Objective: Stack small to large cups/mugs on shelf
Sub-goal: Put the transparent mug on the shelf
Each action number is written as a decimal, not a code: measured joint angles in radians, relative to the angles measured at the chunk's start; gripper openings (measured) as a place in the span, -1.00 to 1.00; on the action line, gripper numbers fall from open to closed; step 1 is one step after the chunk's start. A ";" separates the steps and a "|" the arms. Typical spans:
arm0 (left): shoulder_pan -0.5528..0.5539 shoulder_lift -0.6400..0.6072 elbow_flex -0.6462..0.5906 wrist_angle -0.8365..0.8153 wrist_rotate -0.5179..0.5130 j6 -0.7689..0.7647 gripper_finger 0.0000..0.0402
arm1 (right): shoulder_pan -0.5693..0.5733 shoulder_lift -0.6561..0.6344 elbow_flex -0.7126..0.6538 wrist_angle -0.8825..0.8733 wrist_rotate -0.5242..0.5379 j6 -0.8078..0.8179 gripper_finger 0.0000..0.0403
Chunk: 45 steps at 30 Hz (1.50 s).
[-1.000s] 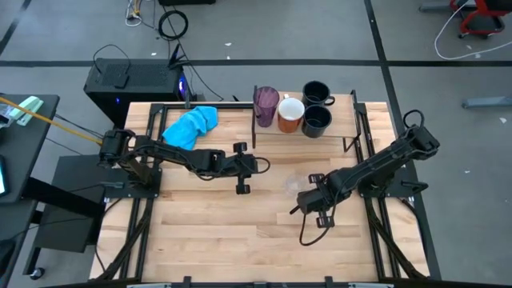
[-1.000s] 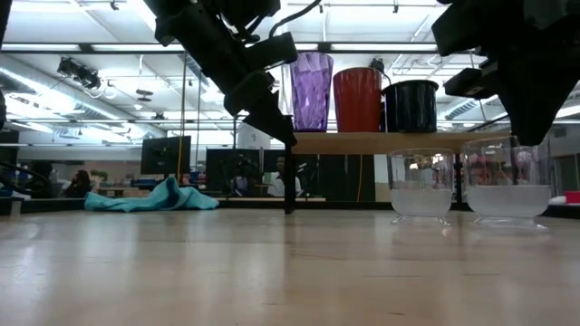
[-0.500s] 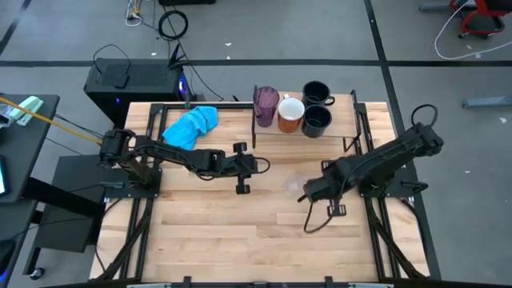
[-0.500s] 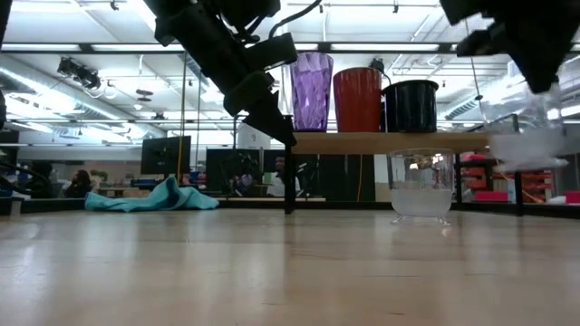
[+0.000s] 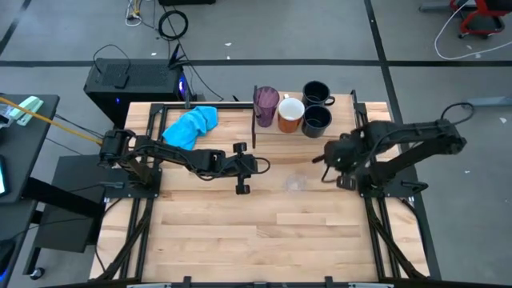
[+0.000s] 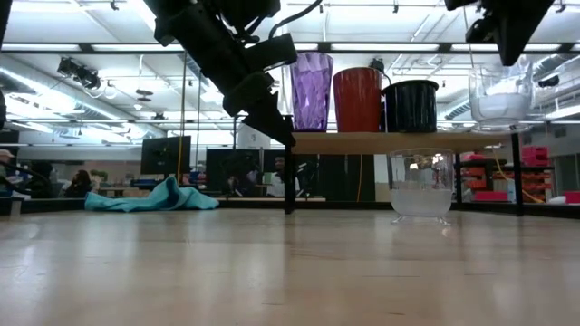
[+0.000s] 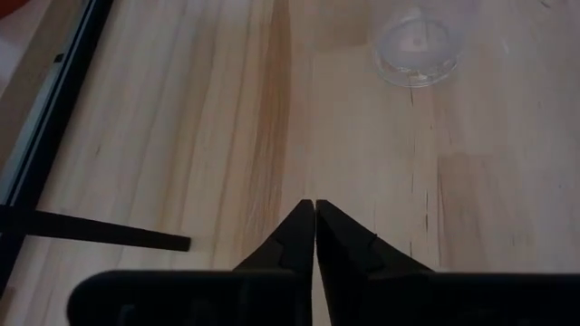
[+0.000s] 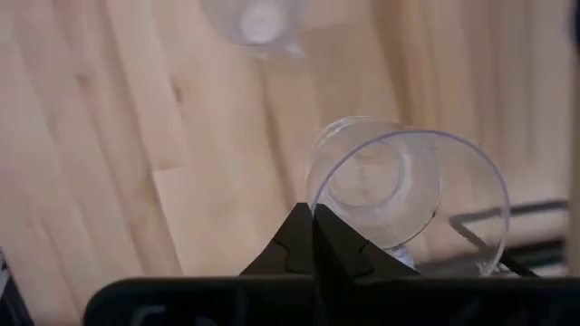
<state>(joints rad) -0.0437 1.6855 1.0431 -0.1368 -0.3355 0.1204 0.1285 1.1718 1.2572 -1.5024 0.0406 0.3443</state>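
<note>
Since 1.0 s ago, the right end effector (image 6: 503, 54) has risen from the counter (image 5: 264, 232) with 1 of the 2 clear cups; that lifted cup (image 6: 499, 95) now hangs above shelf height in the low view, and the right arm has swung back toward the shelf's right end in the high view.

Nearest the low camera is bare counter planking. Farther in, the second clear cup (image 6: 421, 186) stands alone on the counter, upright, well apart from both arms; in the high view it shows as a faint ring (image 5: 295, 184) near the middle.

The right end effector (image 8: 313, 240) has its fingers pressed together on the lifted cup's rim (image 8: 399, 186), pinching the wall, with the cup hanging tilted below it.

The left end effector (image 5: 240, 168) hovers left of the standing cup, its fingers closed tip to tip on nothing, as the left wrist view (image 7: 314, 235) shows.

Farther back, the shelf (image 5: 336, 132) carries a purple tumbler (image 5: 266, 104), an orange mug (image 5: 290, 114) just beside it, and 2 black mugs (image 5: 317, 120) (image 5: 317, 94) to the right. A blue cloth (image 5: 192, 126) lies on the counter left of the shelf.
</note>
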 joint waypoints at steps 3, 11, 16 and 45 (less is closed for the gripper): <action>0.000 0.000 0.000 0.000 0.000 0.000 -0.92 | -0.046 -0.022 0.000 -0.036 0.005 -0.007 -1.00; 0.000 0.000 0.000 0.001 0.000 0.003 -0.92 | -0.146 -0.015 0.062 -0.070 0.031 -0.051 -1.00; 0.000 0.000 0.000 -0.004 0.000 0.003 -0.89 | -0.202 -0.010 0.141 -0.069 0.041 -0.102 -1.00; -0.005 0.000 0.000 -0.018 0.000 -0.004 -0.91 | -0.487 0.078 0.620 -0.069 0.431 -0.417 -1.00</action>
<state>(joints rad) -0.0485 1.6855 1.0435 -0.1549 -0.3354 0.1162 -0.3586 1.2495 1.8774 -1.5711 0.4713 -0.0725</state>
